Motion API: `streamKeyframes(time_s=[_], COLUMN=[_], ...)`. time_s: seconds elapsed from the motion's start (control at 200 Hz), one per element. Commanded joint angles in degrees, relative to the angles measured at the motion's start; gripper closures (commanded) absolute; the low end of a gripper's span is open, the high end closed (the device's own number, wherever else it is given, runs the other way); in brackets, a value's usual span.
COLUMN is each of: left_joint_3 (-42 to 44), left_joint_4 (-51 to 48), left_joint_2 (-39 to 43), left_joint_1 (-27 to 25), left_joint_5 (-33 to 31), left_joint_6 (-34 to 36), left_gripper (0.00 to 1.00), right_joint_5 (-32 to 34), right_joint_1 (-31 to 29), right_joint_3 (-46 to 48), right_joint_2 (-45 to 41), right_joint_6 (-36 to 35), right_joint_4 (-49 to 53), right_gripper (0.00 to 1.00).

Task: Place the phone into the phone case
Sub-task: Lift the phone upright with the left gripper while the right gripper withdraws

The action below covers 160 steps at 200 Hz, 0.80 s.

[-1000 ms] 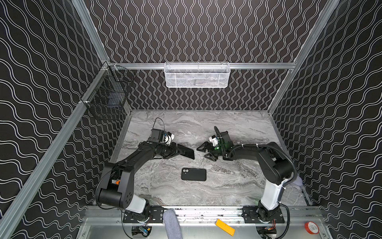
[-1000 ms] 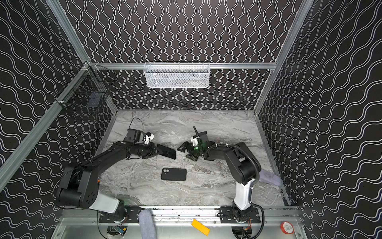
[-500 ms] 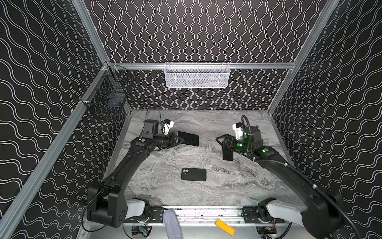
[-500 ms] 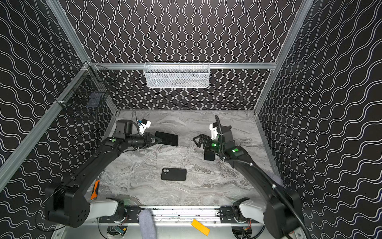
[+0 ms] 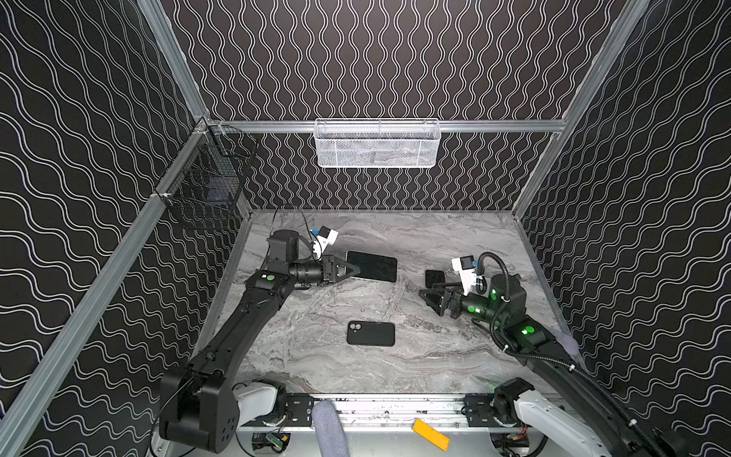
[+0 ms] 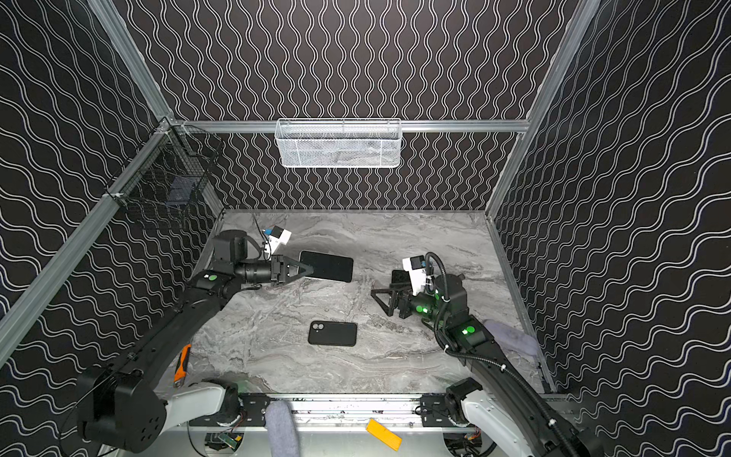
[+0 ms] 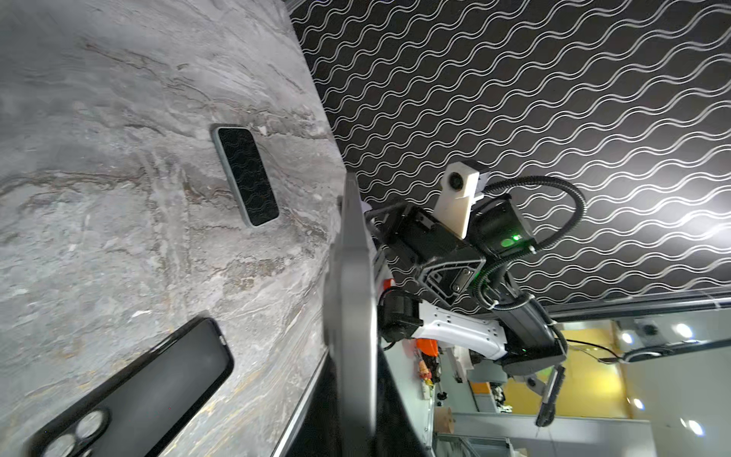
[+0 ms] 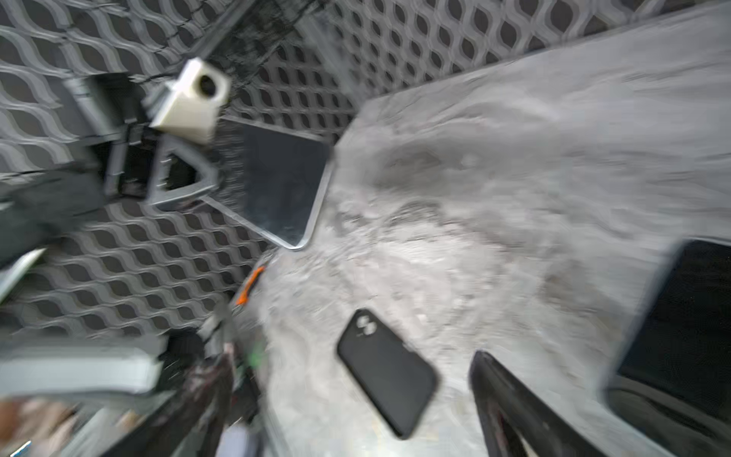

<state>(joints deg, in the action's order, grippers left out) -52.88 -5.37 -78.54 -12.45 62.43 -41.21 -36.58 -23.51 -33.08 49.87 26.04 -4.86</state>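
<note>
- We are looking at the phone case (image 5: 370,333), which is lying flat on the marble table (image 5: 300,356) with two round camera rings showing at one end. It is lying apart from both arms.
- The left gripper (image 5: 356,270) is clamping tightly on one short end of the phone (image 5: 374,266). It is holding the phone in the air beyond the phone case, on the side of the back wall (image 5: 375,79), well apart from the case.
- The phone is showing its broad dark face to both top views. In the left wrist view we are seeing it only edge-on.
- The right gripper (image 5: 430,292) is standing wide open with nothing between its jaws. It is to the right of the phone case and a little farther back.
- A second phone (image 5: 434,278), smaller and dark, is lying flat on the table, also right of the phone case and just beside the right gripper. In the left wrist view its screen is facing up.
- The right wrist view is blurring, but we are still making out the phone case and the held phone in it.
</note>
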Motion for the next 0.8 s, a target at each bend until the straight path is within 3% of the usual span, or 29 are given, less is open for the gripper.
streamKeyframes(time_s=[0.0,0.065,0.3,0.435,0.541,0.796], left_joint_3=[2.2,3.2,5.3,6.3,6.3,6.1], left_joint_4=[24.4,34.5,62.9,79.2,83.5,66.7], left_joint_2=[1.1,1.3,-3.6,-8.3,-9.9,-5.3], left_joint_1=[0.0,0.0,-0.1,-0.2,-0.2,-1.7], left_joint_5=[5.2,5.4,4.5,3.4,3.3,4.5], left_joint_6=[-13.1,-19.3,-40.3,-52.2,-55.0,-42.8], left_gripper=[1.00,1.00,1.00,1.00,1.00,1.00], right_joint_5=[-17.5,-20.4,-20.5,-19.2,-18.5,-15.5], right_joint_1=[0.0,0.1,0.7,1.0,1.0,1.0], right_joint_3=[-0.2,2.5,9.7,11.2,11.0,6.3], right_joint_2=[2.2,2.7,7.5,12.6,14.1,8.8], right_joint_6=[8.8,17.0,41.6,50.4,48.8,34.3], right_joint_4=[-14.8,-25.7,-60.1,-75.2,-73.3,-49.9], right_gripper=[0.07,0.07,0.05,0.03,0.00,0.01])
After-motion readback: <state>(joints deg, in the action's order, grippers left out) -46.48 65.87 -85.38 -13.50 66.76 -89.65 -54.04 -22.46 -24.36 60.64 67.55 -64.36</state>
